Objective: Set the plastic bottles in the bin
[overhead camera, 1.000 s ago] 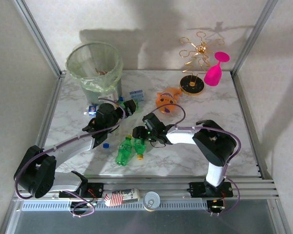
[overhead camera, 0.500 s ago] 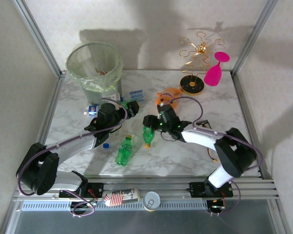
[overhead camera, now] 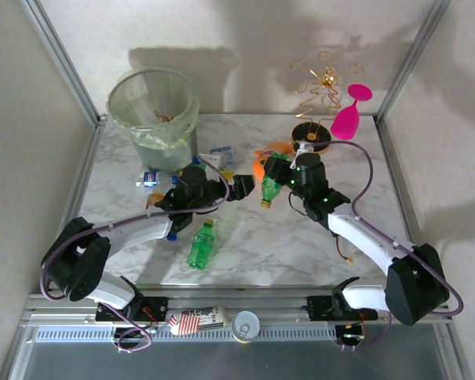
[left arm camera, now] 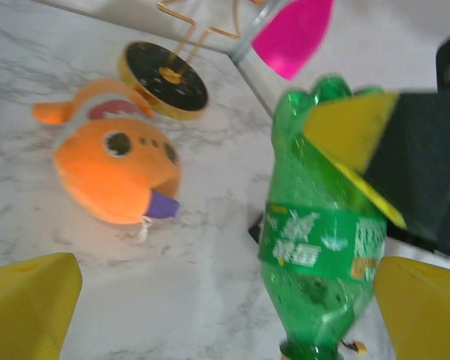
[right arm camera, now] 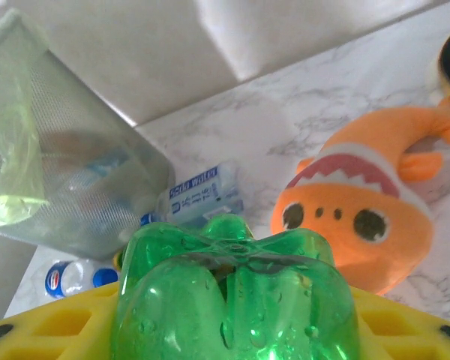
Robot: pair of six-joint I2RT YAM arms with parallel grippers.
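My right gripper (overhead camera: 277, 172) is shut on a green plastic bottle (overhead camera: 270, 190), held cap-down above the table beside the orange fish toy (overhead camera: 263, 158). The right wrist view looks along the bottle's base (right arm camera: 236, 292), which sits between the yellow fingers (right arm camera: 45, 326). My left gripper (overhead camera: 242, 188) stands open just left of that bottle (left arm camera: 326, 240), with nothing between its yellow fingers (left arm camera: 26, 311). Another green bottle (overhead camera: 200, 244) lies mid-table. Clear blue-labelled bottles (overhead camera: 221, 156) (right arm camera: 199, 196) lie by the bin (overhead camera: 153, 111) (right arm camera: 52, 172) at the back left.
An orange fish toy (left arm camera: 112, 169) (right arm camera: 360, 210) lies behind the held bottle. The gold wire stand (overhead camera: 317, 95) and the pink goblet (overhead camera: 348, 115) are at the back right. A can (overhead camera: 245, 324) and a flattened pack (overhead camera: 196, 320) lie on the near rail.
The right arm lifted the green bottle from mid-table and carried it back and right towards the fish toy. The left arm reached to the right, staying open.
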